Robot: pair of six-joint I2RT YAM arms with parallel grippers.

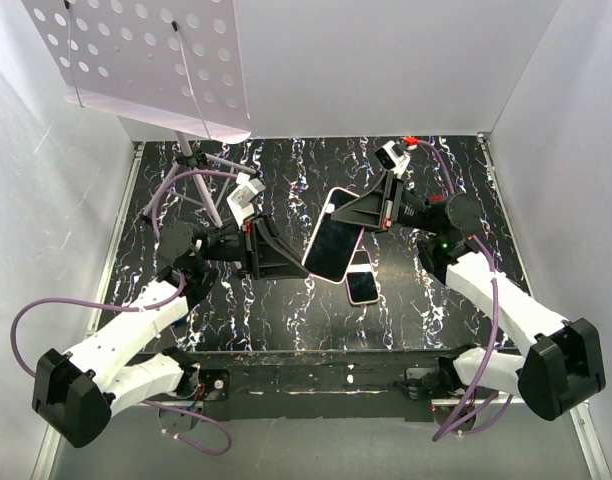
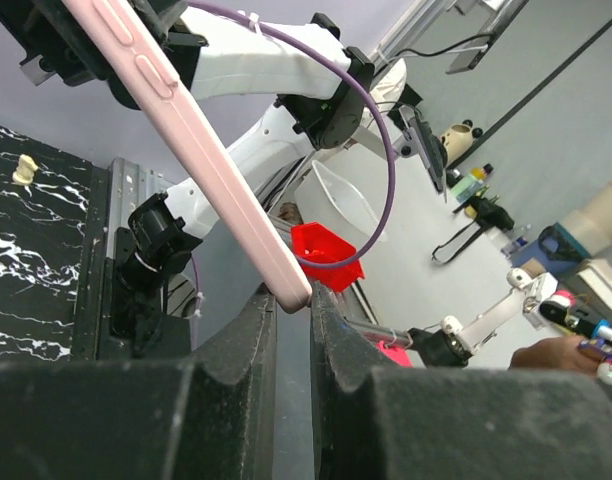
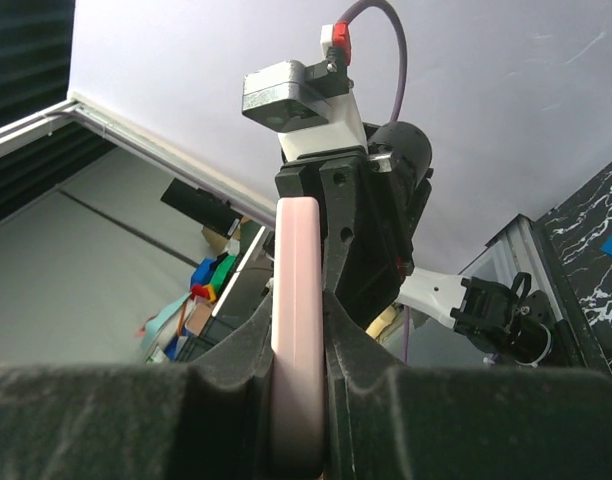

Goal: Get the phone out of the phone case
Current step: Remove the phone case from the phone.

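Note:
The phone in its pink case (image 1: 333,236) hangs tilted in the air above the table's middle, dark screen up. My left gripper (image 1: 302,266) is shut on the case's lower left corner. In the left wrist view the pink case (image 2: 191,150) runs diagonally down into the narrow gap between my left gripper's (image 2: 294,300) fingertips. My right gripper (image 1: 350,216) is shut on the case's upper right edge. In the right wrist view the pink case edge (image 3: 297,300) stands upright, clamped in my right gripper (image 3: 299,345).
A smaller dark-screened device (image 1: 362,287) lies flat on the black marbled table (image 1: 286,310) just below the held phone. A perforated white board (image 1: 146,60) on a tripod (image 1: 194,172) stands at the back left. White walls enclose the table.

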